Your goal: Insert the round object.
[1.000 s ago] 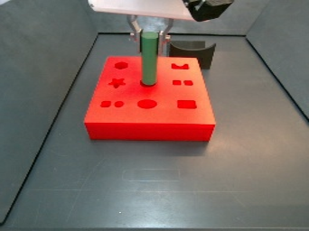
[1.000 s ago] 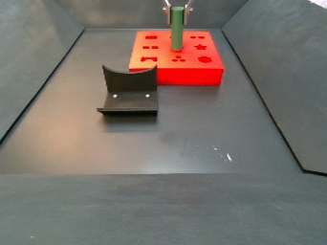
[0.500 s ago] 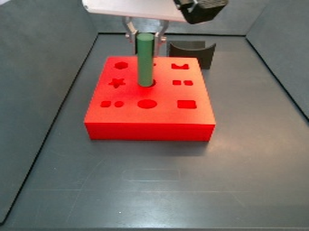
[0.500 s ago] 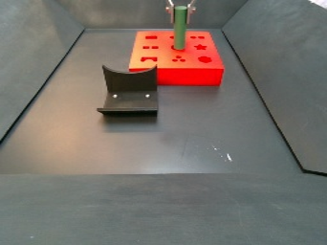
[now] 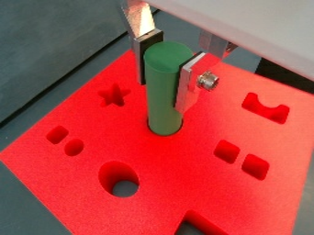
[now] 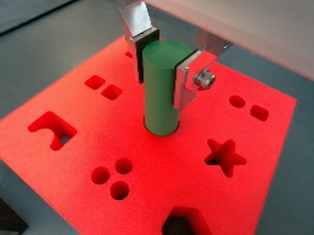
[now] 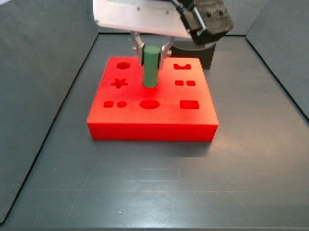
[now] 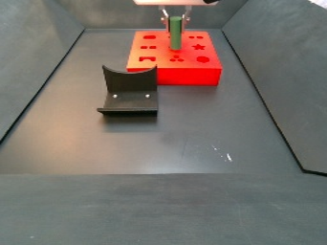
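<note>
The round object, a green cylinder peg [image 5: 162,92], stands upright with its lower end in a round hole near the middle of the red block [image 5: 185,170]. My gripper [image 5: 168,64] is shut on the peg's upper part, with a pad on each side. Both wrist views show this grip [image 6: 168,66]. In both side views the peg [image 7: 151,68] [image 8: 175,36] rises from the block [image 7: 151,126] [image 8: 192,75] under the gripper [image 7: 151,47] [image 8: 175,11]. How deep the peg sits is hidden.
The red block has several other shaped holes, among them a star [image 6: 223,153] and a larger round one [image 5: 121,180]. The dark fixture [image 8: 128,91] stands on the floor away from the block; it shows behind the block in a side view [image 7: 193,52]. Dark walls ring the floor.
The gripper has moved down with the peg. Less green shows above the block than one second ago.
</note>
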